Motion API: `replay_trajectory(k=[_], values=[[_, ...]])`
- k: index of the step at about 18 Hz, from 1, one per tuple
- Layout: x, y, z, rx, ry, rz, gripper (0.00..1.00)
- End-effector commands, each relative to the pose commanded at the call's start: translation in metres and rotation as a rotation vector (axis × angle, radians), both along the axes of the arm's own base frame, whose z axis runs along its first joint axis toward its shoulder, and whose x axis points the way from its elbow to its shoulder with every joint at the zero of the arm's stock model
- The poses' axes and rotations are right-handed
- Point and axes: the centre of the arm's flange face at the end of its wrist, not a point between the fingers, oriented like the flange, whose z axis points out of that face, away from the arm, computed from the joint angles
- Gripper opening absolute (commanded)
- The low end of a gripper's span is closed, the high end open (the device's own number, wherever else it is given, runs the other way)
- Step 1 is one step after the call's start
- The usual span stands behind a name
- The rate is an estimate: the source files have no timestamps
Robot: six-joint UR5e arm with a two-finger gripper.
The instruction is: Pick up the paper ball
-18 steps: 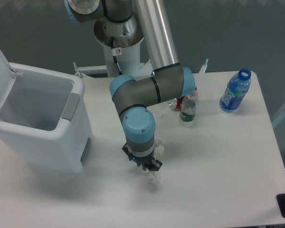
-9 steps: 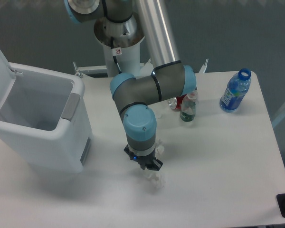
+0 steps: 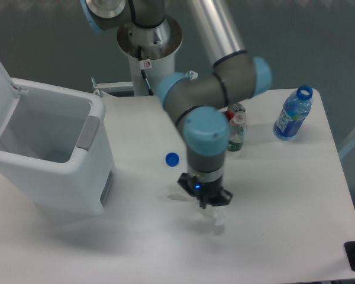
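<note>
- Table (image 3: 284, 195): white top, carrying all items below.
- Bin (image 3: 47, 154): large, white, at the table's left; lid raised open at the far left edge; grey handle panel on its right wall; inside pale and shadowed.
- Cap (image 3: 172, 158): small, blue, round, lying on the table to the right of the bin, apart from it.
- Blue bottle (image 3: 293, 113): clear plastic with blue label, upright, capped, near the table's far right corner.
- Green bottle (image 3: 235, 135): small, green label, white cap, upright near the table's middle back.
- Can (image 3: 236, 110): red, metal top, just behind the green bottle, partly hidden.
- Crumpled paper (image 3: 176, 189): white, flattish, below the cap, partly hidden.
</note>
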Motion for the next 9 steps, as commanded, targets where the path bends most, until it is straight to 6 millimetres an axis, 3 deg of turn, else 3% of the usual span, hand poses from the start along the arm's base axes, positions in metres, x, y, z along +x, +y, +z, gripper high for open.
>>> replay_trajectory(k=[6, 9], values=[[-0.020, -0.020, 0.047, -0.013, -0.005, 0.032, 0.00], [-0.022, -0.032, 0.059, -0.029, -0.017, 0.009, 0.00]])
